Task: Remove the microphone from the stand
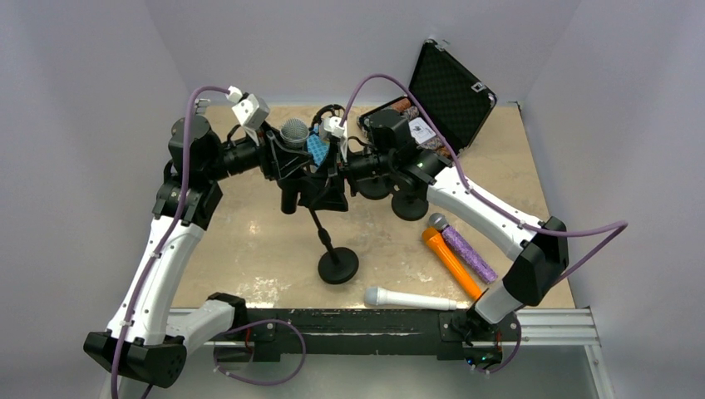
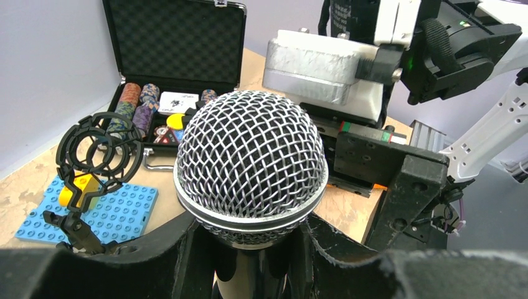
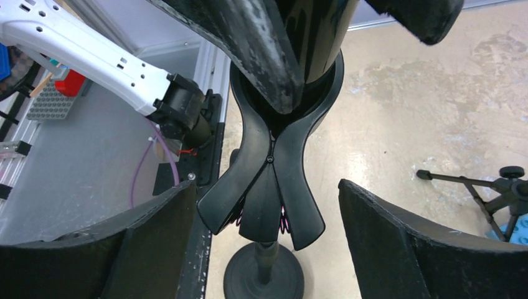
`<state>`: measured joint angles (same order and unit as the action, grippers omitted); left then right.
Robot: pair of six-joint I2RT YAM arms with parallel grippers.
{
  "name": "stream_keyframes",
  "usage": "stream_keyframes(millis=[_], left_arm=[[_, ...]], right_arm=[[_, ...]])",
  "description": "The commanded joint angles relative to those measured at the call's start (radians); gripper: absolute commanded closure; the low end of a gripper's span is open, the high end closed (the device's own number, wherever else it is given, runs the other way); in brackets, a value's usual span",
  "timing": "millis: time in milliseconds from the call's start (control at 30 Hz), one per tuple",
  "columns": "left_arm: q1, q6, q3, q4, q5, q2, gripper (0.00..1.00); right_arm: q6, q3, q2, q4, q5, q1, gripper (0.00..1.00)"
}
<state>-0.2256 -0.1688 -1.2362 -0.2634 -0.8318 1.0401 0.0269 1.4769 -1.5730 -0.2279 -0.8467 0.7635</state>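
Left tool seems clamped, right tool stands wide, both facing inward.

Bare worktop lies open left of the stand, and again at the far right, just near of the open case. The far middle is crowded: the left pincer clasps the microphone just above the clip, and the right pincer straddles that clip with a gap on each side. At the near right a white microphone, an orange microphone and a purple microphone lie in the way. Round bases stand just far of them.
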Motion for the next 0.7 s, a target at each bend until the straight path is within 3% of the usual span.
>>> stream_keyframes(millis=[0, 133, 267, 433, 467, 667], left_arm=[[-0.001, -0.048, -0.019, 0.076, -0.004, -0.045, 1.00], [-0.001, -0.031, -0.017, 0.059, -0.007, -0.054, 1.00], [-0.001, -0.027, -0.004, 0.059, -0.009, -0.059, 1.00], [-0.001, -0.008, -0.005, 0.052, -0.014, -0.062, 1.00], [-0.001, -0.003, -0.008, 0.049, -0.018, -0.060, 1.00], [-0.001, 0.009, -0.047, 0.045, -0.029, -0.046, 1.00]], right_arm=[[0.003, 0.025, -0.019, -0.011, 0.024, 0.018, 0.12], [-0.020, 0.017, -0.015, 0.015, 0.007, 0.019, 0.26], [-0.013, 0.023, -0.013, 0.025, -0.005, 0.019, 0.66], [0.024, 0.019, -0.012, 0.013, -0.007, 0.019, 0.96], [0.033, 0.013, -0.011, 0.010, -0.007, 0.019, 1.00], [0.112, -0.019, -0.018, 0.007, -0.020, 0.017, 1.00]])
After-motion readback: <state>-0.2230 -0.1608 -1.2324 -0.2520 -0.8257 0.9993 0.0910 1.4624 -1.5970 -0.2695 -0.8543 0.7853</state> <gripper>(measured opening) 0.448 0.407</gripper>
